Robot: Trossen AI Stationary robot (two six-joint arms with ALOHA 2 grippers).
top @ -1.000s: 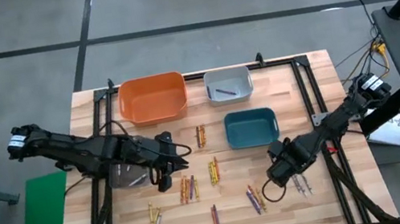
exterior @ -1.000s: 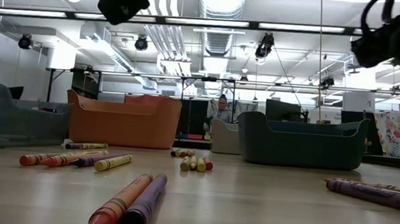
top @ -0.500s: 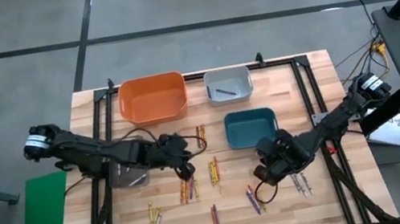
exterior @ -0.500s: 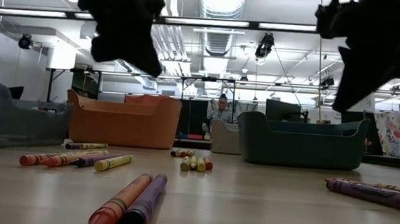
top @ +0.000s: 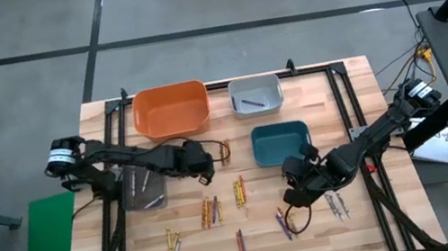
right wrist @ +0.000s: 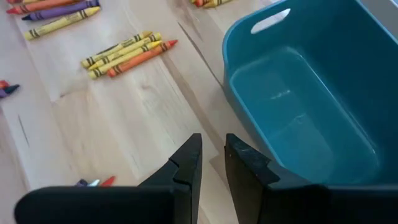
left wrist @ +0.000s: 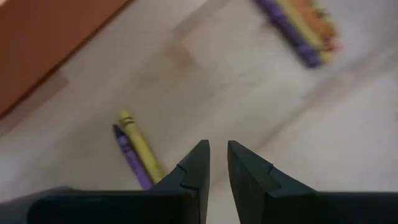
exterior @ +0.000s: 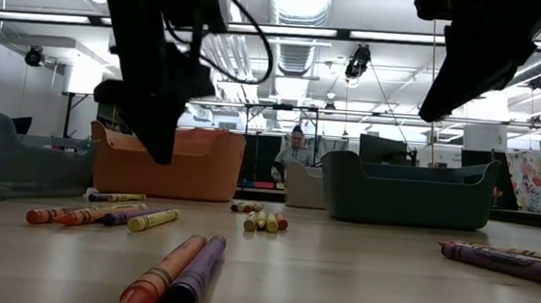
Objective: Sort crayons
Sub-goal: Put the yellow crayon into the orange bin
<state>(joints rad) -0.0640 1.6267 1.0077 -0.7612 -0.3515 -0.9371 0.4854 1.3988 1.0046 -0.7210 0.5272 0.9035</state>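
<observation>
Crayons lie in small groups on the wooden table: one group (top: 225, 151) below the orange bin, others at mid-table (top: 238, 190) (top: 210, 211) and near the front (top: 284, 223) (top: 336, 207). My left gripper (top: 205, 167) hovers just left of the group by the orange bin. Its fingers (left wrist: 217, 149) show a narrow gap with nothing in it, above a yellow and a purple crayon (left wrist: 134, 146). My right gripper (top: 292, 196) hangs below the teal bin's front left corner. A slim gap also parts its fingers (right wrist: 211, 144), which hold nothing.
An orange bin (top: 170, 109), a pale grey bin (top: 267, 100) holding one purple crayon, and a teal bin (top: 282, 143) stand toward the back. A dark grey bin (top: 144, 192) sits at the left. In the low view, crayons (exterior: 179, 275) lie close to the camera.
My left gripper has moved down and back, toward the orange bin. My right gripper has shifted left toward the teal bin and its fingers have narrowed.
</observation>
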